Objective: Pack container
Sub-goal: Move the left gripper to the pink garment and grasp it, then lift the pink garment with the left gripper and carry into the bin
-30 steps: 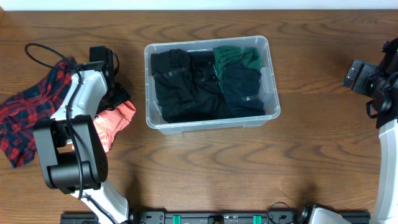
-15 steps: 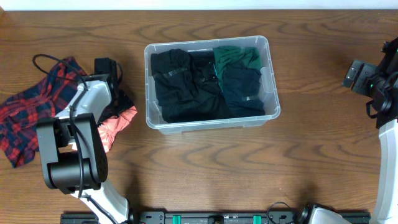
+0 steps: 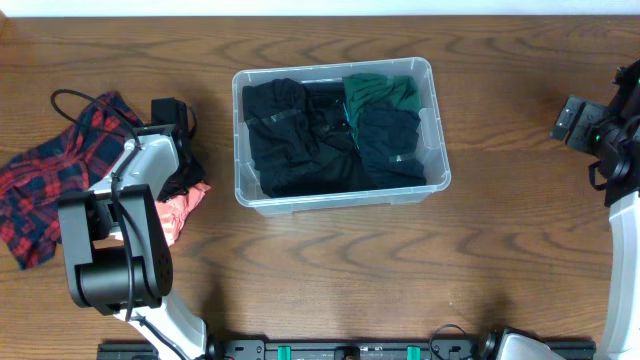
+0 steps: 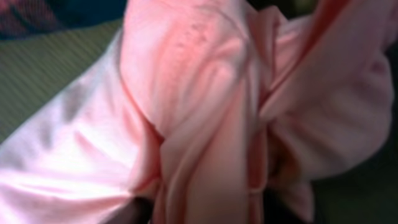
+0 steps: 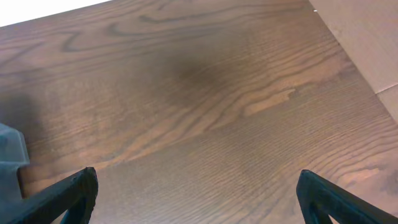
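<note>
The clear container point(image 3: 340, 198) stands at the table's middle, holding folded black point(image 3: 300, 140), green point(image 3: 380, 92) and dark navy point(image 3: 392, 145) clothes. Left of it lies a pink garment point(image 3: 178, 212), partly under my left arm. My left gripper point(image 3: 183, 180) is pressed down into it. In the left wrist view the pink garment point(image 4: 205, 93) fills the frame, bunched into folds between the dark fingers of my left gripper point(image 4: 208, 211), which is closing on it. My right gripper point(image 3: 572, 118) hovers at the far right, open over bare wood point(image 5: 199, 186).
A red plaid shirt point(image 3: 40, 190) lies crumpled at the far left, next to the pink garment. A black cable point(image 3: 70, 95) loops above the left arm. The table's right edge point(image 5: 373, 74) shows in the right wrist view.
My left gripper has sunk onto the pink garment and is closing, gathering the cloth in toward itself. The right arm has not moved.
</note>
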{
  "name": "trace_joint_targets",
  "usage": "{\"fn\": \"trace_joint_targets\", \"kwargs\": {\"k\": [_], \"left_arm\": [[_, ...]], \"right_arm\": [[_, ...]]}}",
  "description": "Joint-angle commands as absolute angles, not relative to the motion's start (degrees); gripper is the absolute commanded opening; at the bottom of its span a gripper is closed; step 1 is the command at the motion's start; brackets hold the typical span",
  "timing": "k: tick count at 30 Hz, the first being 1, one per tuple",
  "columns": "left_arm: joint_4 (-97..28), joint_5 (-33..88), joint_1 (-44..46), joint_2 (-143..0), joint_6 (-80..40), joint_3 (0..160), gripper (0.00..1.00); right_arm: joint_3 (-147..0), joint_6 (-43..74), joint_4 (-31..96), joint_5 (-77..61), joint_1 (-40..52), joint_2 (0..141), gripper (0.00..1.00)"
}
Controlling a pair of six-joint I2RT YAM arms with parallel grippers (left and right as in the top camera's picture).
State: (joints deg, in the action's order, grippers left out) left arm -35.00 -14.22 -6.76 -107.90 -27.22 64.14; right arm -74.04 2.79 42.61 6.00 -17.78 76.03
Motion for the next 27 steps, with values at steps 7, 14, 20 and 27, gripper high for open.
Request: {"fn": "trace_joint_targets", "kwargs": {"k": [7,14,20,27], "left_arm": [[-37.3,-11.0,-6.7,-105.5,-24.4,65.0,0.06],[-41.1,-10.9,-6.6,-93.9,-24.5,70.4,0.06],[-43.1,-10.9,-3.1,-82.1,-24.4,72.7,0.06],[-45.2,-10.9,8.3,-75.7,-24.3,75.2,0.06]], "right_arm": [[-74.1,3.2,42.7,6.0,-17.9,76.1,0.99],[-74.1,3.2,42.7,6.0,-17.9,76.1,0.99],[-74.1,3.2,42.7,6.0,-17.9,76.1,0.99],[-74.1,3.2,42.7,6.0,-17.9,76.1,0.99]]}}
